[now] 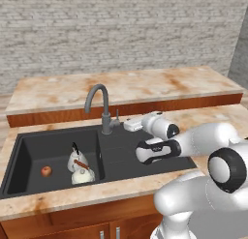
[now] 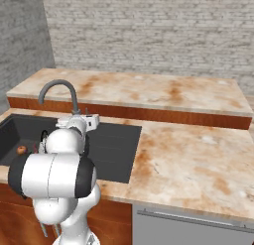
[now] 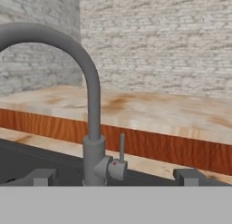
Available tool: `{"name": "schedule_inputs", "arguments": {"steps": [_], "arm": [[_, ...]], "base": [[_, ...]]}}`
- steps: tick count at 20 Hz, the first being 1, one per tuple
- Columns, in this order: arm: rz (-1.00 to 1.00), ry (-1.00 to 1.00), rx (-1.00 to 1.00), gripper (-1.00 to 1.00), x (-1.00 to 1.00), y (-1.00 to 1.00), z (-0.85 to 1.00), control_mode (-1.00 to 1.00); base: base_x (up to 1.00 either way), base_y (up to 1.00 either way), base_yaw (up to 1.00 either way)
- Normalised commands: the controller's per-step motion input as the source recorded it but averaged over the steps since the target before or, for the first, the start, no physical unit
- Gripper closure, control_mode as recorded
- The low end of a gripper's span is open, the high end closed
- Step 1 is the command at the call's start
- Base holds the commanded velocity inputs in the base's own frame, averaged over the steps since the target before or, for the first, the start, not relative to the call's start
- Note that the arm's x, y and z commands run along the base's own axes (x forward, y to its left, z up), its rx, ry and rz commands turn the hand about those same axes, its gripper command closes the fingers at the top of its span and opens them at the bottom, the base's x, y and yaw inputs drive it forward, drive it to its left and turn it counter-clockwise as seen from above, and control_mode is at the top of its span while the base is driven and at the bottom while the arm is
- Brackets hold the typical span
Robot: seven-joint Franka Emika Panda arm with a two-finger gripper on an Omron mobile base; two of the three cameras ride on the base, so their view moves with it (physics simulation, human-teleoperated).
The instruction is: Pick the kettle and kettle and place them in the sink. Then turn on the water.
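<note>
Two squat white kettles point(image 1: 80, 166) overlap in the matte black double-basin sink point(image 1: 29, 146), their outlines hard to separate, beside one small red apple point(image 1: 46, 171). The two-finger gripper point(image 3: 117, 177) stands spread wide and empty, facing the grey gooseneck tap point(image 3: 93, 128).

No readable text, labels, brands or nos. anywhere. Arm point(image 1: 157, 151) has a small dark mark on its white casing, too blurred to read. Tap point(image 3: 93, 128) has a tiny red dot by its lever, no lettering.
</note>
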Motion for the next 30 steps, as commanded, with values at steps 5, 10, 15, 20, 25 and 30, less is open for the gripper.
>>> {"name": "schedule_inputs", "arguments": {"steps": [5, 10, 15, 20, 25, 30], "arm": [[0.0, -0.06, 0.04, -1.0, 0.19, -0.02, -0.15, -1.0], [0.0, -0.09, 0.04, -1.0, 0.17, -0.04, -0.28, -1.0], [0.0, -0.08, 0.01, -1.0, 0.15, 0.0, -0.23, -1.0], [0.0, -0.04, 0.0, -1.0, 0.1, 0.05, -0.17, -1.0], [-0.01, -0.04, 0.0, -1.0, 0.11, 0.19, -0.21, -1.0], [-0.07, -0.02, 0.0, -1.0, 0.17, 0.31, -0.17, -1.0]], "base": [[0.0, 0.0, 0.0], [0.0, 0.0, 0.0], [0.0, 0.0, 0.0], [0.0, 0.0, 0.0], [0.0, 0.0, 0.0], [0.0, 0.0, 0.0]]}}
